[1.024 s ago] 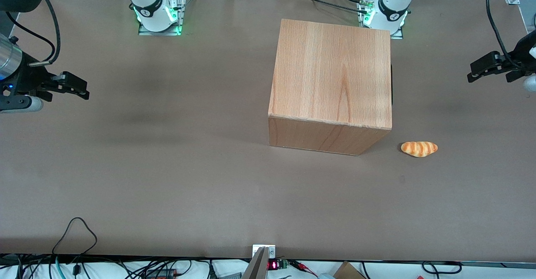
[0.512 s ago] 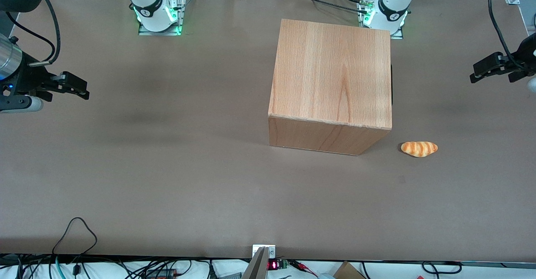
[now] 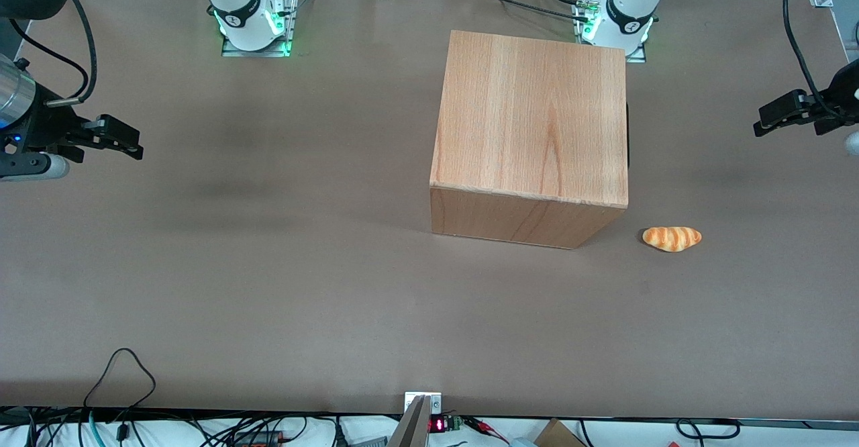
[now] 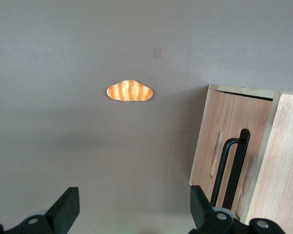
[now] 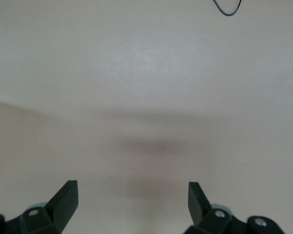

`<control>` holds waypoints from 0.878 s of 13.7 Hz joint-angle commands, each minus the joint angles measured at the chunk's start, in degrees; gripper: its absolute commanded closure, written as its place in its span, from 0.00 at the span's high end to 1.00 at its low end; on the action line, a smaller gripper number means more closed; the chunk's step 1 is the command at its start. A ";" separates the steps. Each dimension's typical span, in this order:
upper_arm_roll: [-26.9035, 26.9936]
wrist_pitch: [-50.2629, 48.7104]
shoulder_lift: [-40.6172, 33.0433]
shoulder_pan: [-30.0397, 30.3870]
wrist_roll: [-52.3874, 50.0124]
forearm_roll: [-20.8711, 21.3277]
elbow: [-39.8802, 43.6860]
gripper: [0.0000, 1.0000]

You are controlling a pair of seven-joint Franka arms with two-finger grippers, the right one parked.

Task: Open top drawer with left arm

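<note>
**Reaching a closed drawer from far out**

Hanging well clear of the cabinet [image 3: 530, 131], toward the working arm's end of the table, the gripper [image 4: 131, 212] has its fingers spread wide and holds nothing. The top drawer [image 4: 231, 146] sits shut in the cabinet's face turned toward that gripper. Judged risks: fingers missing the slim black handle [image 4: 234, 168], or a skewed pull dragging the cabinet onto the croissant [image 3: 672, 238] near its corner. Count: one cabinet, one croissant, one visible handle.
</note>
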 commanded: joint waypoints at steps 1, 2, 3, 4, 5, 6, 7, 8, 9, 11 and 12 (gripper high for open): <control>-0.69 -2.67 1.14 0.07 0.23 -0.05 1.91 1.00; -0.60 -2.76 1.14 0.07 0.32 -1.70 1.73 1.00; -0.60 -2.85 1.14 0.07 0.41 -2.41 1.55 1.00; -0.69 -2.85 1.14 0.07 0.41 -2.51 1.47 1.00; -0.78 -2.94 1.14 -0.19 0.41 -2.60 1.29 1.00; -1.04 -2.94 1.14 -0.63 0.50 -2.60 0.85 1.00; -1.91 -2.94 1.23 -1.41 0.41 -2.86 0.07 1.00; -2.10 -2.94 1.93 -1.51 0.50 -3.03 -0.29 1.00; -2.62 -2.94 2.20 -1.60 0.50 -3.56 -0.99 1.00; -3.33 -2.85 2.29 -1.51 0.50 -5.23 -2.65 1.00; -3.41 -2.85 2.29 -1.51 0.50 -5.93 -3.45 1.00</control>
